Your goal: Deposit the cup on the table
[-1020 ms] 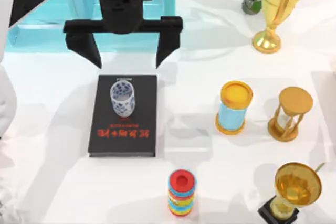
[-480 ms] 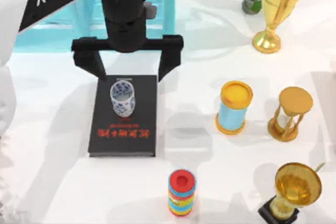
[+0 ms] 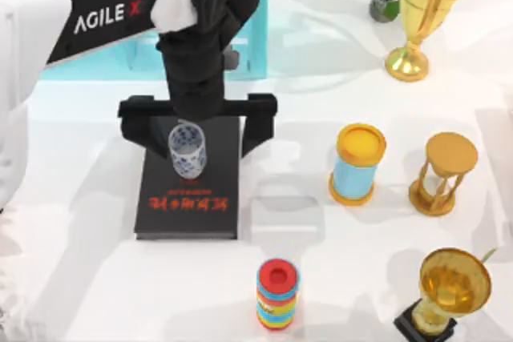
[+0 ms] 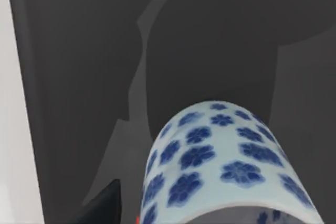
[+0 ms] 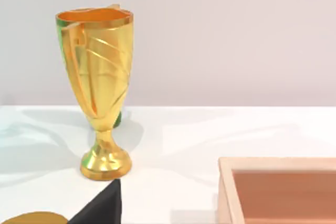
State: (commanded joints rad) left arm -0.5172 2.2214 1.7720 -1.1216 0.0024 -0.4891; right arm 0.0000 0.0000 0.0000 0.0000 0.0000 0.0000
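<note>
The white table (image 3: 96,198) carries a turquoise shelf (image 3: 248,30) at its far edge, a black book (image 3: 192,198) left of centre, and trophies, a canister and an hourglass toward the right edge. My left arm reaches over the book; the right arm is out of the top view, off the near right side. The cup (image 3: 187,150) stands upright on the book's far half, not yet on the table. The left gripper (image 3: 196,122) straddles it, jaws spread wide, holding nothing; from above, neither finger seems to touch it. The step is the grasp: centre the jaws on the cup's wall and close gently, since glazed porcelain likely slips.
</note>
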